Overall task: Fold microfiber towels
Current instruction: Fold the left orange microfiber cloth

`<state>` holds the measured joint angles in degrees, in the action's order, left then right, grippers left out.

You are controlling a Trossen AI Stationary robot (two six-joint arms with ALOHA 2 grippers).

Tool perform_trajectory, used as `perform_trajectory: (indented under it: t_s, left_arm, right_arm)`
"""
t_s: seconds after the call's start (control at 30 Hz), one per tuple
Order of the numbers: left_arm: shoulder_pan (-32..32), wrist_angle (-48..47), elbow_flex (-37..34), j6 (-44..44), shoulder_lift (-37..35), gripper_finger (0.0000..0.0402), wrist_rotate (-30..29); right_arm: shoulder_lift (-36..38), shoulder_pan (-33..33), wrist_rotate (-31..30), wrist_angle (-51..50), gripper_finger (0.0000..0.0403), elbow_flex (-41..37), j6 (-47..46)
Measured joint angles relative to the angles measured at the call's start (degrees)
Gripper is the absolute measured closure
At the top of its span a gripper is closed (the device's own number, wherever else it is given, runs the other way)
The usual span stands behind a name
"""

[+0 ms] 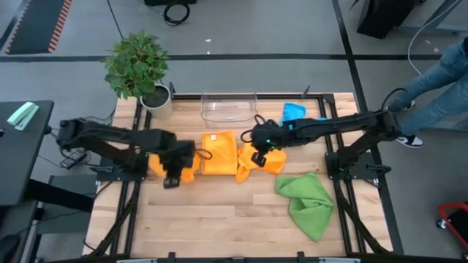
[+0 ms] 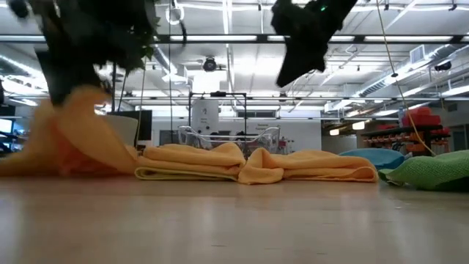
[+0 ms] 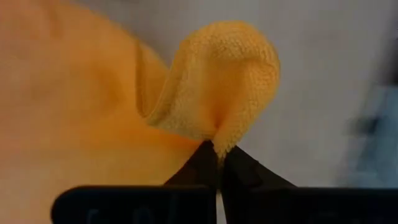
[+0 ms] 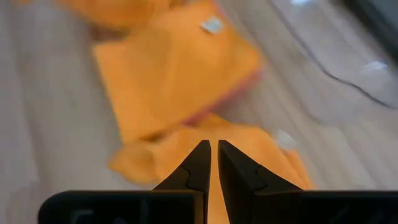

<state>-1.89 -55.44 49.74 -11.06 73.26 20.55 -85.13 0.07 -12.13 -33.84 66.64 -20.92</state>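
Left wrist view: left gripper (image 3: 217, 151) clenched on a soft orange microfiber towel (image 3: 211, 81) near the wooden desk's (image 1: 219, 219) left edge; right gripper (image 4: 213, 152) nearly closed, empty.

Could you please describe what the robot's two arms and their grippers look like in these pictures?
Both arms are dark, nearly black, built of jointed segments. The left arm has a black cable looping beside its wrist; the right arm shows a small green light near its wrist. The left gripper and the right gripper each have two dark, tapering, wedge-shaped fingers on a black crossbar.
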Motion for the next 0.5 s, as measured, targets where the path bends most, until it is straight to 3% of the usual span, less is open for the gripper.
perform_trajectory:
  t_s: [0.17,0.3,0.5]
  left_arm:
    - [-17.8,3.0,1.8,-20.0,-5.1,0.0393,-0.4]
    - [-32.6,10.6,1.3,-35.7,-4.7,0.0393,-6.1]
    - [-47.4,32.1,1.0,-42.9,0.9,0.0393,-14.3]
  right_arm:
    - [-8.4,0.0,7.8,15.2,0.0364,-1.4,1.9]
    - [-17.3,0.4,8.4,20.5,0.0365,1.0,0.1]
    - [-27.2,-0.4,7.0,19.6,0.0365,7.1,-1.1]
